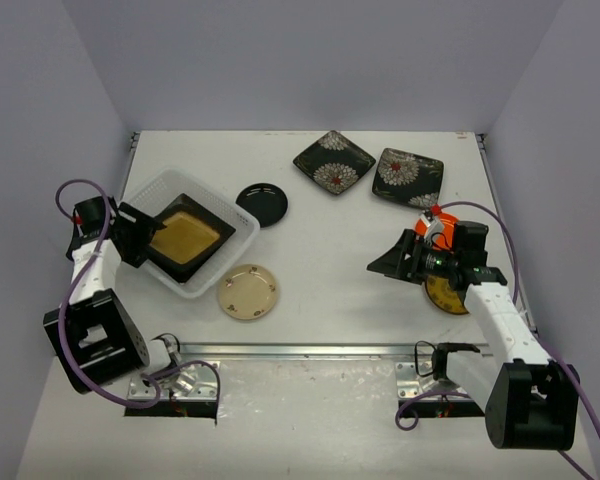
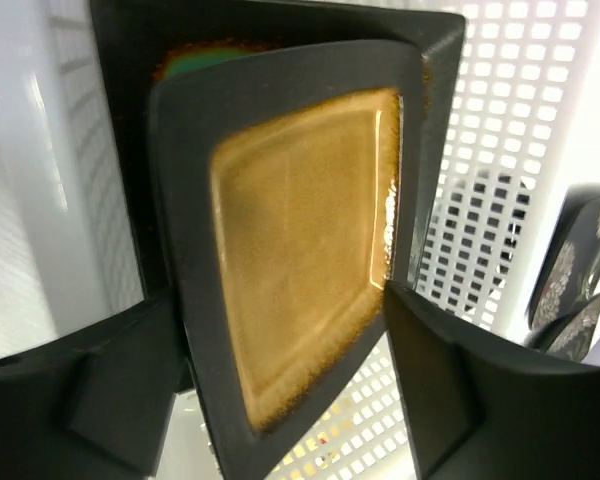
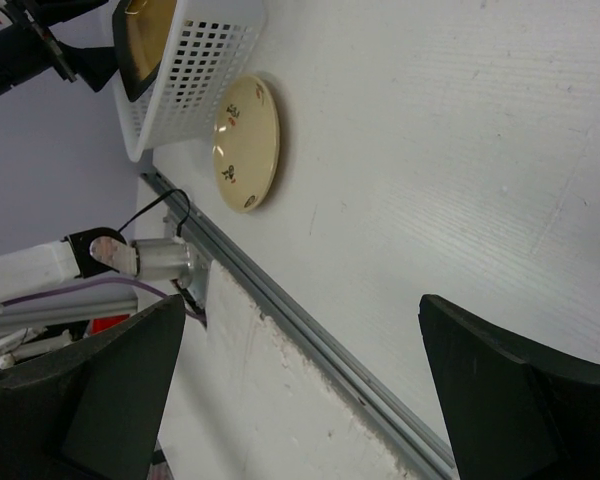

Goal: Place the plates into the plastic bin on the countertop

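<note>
Left hand (image 1: 150, 236) wide over amber plate (image 1: 188, 237) in bin (image 1: 234, 258), cream plate (image 1: 248, 291) just beside.

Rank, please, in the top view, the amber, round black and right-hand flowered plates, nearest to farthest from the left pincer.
1. Amber plate, in the bin, at the left pincer.
2. Round black plate, beyond the bin.
3. Right-hand flowered plate, far right.
</note>
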